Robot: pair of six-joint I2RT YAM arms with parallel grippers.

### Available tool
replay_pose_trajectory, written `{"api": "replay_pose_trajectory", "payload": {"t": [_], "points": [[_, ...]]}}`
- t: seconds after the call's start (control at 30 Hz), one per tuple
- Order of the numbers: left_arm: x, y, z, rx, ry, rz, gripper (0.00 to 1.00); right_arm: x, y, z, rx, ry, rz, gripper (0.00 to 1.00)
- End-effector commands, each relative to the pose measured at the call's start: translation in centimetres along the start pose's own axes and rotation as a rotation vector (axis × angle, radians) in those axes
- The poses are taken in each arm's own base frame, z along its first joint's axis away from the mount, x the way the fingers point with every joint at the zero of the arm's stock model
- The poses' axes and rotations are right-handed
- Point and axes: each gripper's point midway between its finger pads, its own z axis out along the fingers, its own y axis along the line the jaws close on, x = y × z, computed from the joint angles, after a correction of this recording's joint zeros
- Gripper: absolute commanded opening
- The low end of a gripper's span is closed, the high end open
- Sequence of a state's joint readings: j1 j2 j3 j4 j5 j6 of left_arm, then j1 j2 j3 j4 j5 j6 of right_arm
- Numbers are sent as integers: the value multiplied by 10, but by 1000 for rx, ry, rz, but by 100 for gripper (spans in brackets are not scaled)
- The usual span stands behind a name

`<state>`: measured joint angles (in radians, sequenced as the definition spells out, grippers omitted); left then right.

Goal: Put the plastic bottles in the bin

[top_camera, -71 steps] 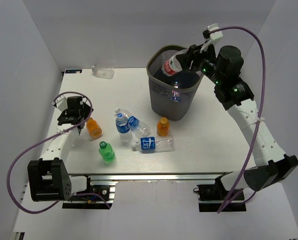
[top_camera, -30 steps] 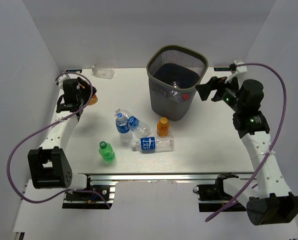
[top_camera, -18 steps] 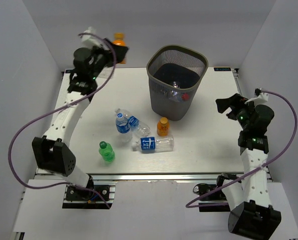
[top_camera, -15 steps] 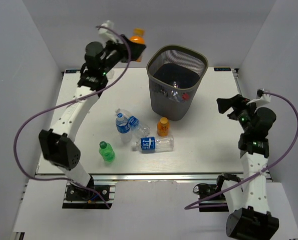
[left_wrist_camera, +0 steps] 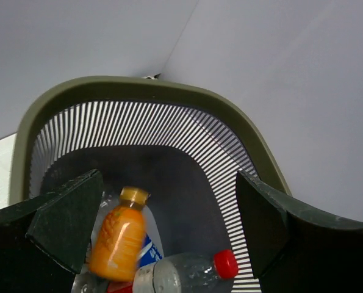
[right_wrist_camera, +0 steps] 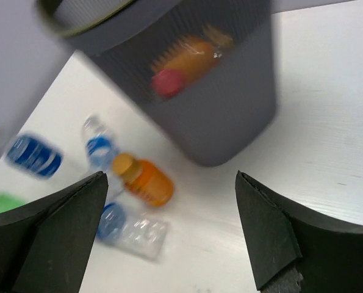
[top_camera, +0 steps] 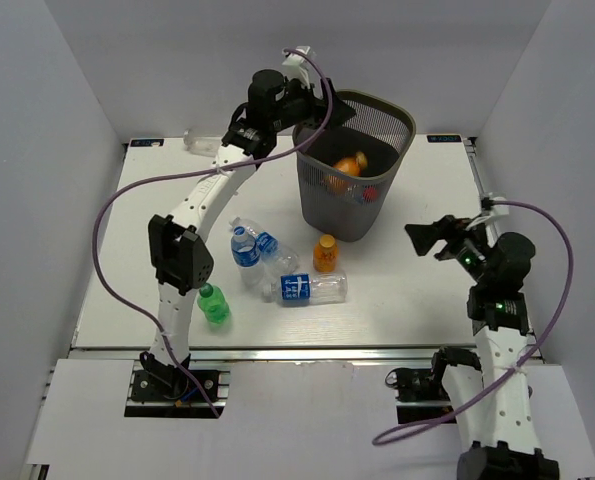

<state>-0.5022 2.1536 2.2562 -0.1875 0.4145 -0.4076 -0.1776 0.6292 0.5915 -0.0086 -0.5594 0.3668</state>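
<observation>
The left gripper [left_wrist_camera: 168,201] is wide open above the bin [left_wrist_camera: 169,89] so the orange bottle [left_wrist_camera: 118,242] lands inside; the right gripper [right_wrist_camera: 170,207] is wide too.

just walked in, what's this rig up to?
Two arms are clearing the table into the bin. The left hand hangs open over it; an orange bottle and a red-capped bottle lie inside. The right hand is open and empty, right of the bin. Left on the table: a second orange bottle, a green bottle, three blue-labelled bottles, a clear bottle at the back.

bottle [top_camera: 349,165] in bin [top_camera: 342,218], more bottles [top_camera: 307,288] on table [top_camera: 417,295] before it
</observation>
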Motion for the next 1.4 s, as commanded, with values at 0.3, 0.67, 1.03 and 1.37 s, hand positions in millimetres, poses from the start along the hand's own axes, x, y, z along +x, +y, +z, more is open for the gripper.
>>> {"api": "replay_pose_trajectory", "payload": {"t": [0.3, 0.67, 1.03, 1.37], "points": [[-90, 1, -106, -269, -207, 94, 98, 101, 74, 33, -195, 372, -279, 89], [10, 151, -279, -794, -278, -230, 98, 143, 119, 85, -261, 348, -379, 89], [68, 164, -332, -1005, -235, -276, 98, 178, 107, 141, -105, 283, -378, 84], [90, 167, -339, -1014, -208, -259, 98, 199, 105, 151, -77, 220, -390, 35]]}}
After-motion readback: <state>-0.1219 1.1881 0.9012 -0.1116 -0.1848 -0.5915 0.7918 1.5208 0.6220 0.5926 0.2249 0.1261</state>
